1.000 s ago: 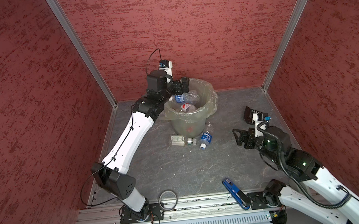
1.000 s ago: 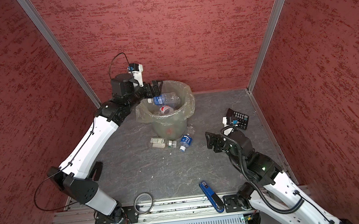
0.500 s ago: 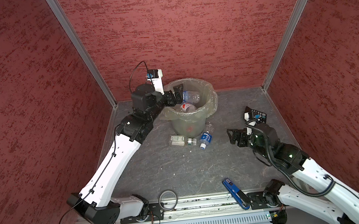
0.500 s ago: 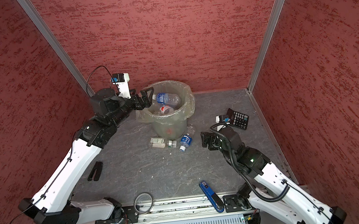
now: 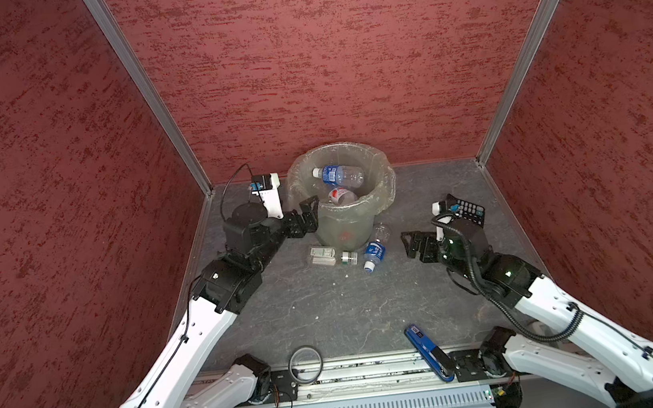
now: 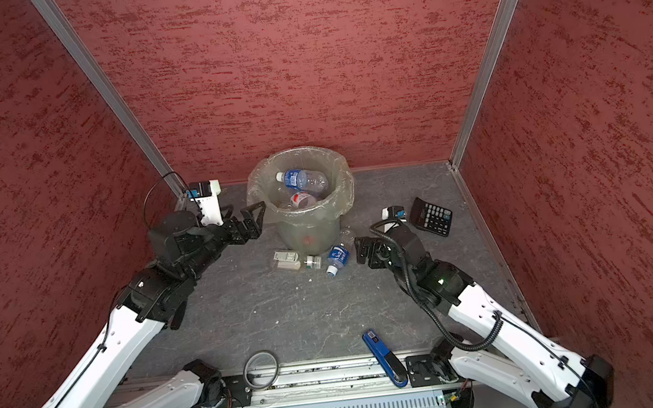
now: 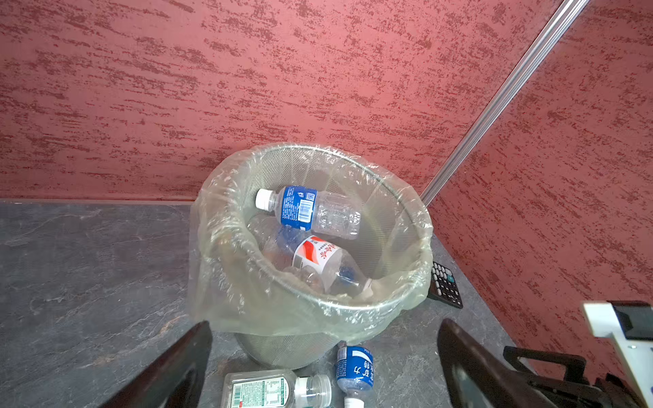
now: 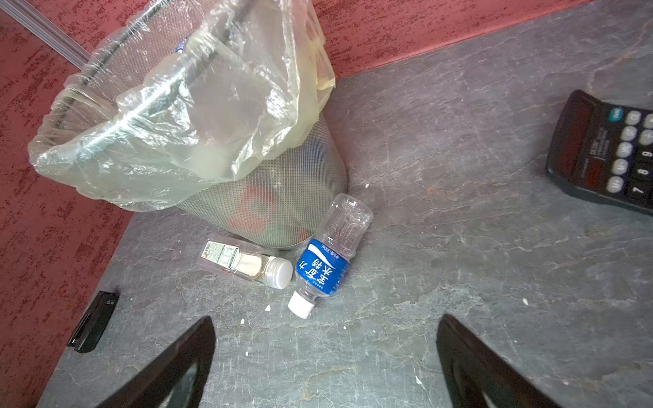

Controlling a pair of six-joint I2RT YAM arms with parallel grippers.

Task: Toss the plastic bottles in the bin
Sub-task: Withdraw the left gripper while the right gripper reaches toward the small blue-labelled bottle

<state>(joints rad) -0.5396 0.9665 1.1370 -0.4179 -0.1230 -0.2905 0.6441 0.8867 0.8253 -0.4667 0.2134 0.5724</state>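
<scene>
The bin [image 5: 340,228] [image 6: 306,228] [image 7: 282,318] [image 8: 282,197], grey mesh lined with a clear bag, stands at the back wall. Inside lie a blue-labelled plastic bottle [image 5: 336,173] [image 7: 307,212] and a red-and-white-labelled one [image 5: 339,195] [image 7: 318,258]. On the floor at its front foot lie a blue-labelled bottle [image 5: 375,251] [image 8: 323,261] and a small flat bottle [image 5: 328,255] [image 8: 243,261]. My left gripper [image 5: 309,217] [image 6: 256,221] [image 7: 325,323] is open and empty beside the bin's left wall. My right gripper [image 5: 408,246] [image 6: 359,251] [image 8: 325,318] is open, just right of the floor bottles.
A black calculator [image 5: 465,210] [image 8: 607,155] lies behind the right wrist. A blue-and-black stapler-like tool [image 5: 427,352] and a grey ring [image 5: 305,364] lie at the front edge. A small black block [image 8: 93,321] sits near the left wall. Red walls enclose three sides.
My left gripper has drawn back from over the bin's rim and come down to its left side. My right gripper has moved left toward the floor bottles and opened wider.
</scene>
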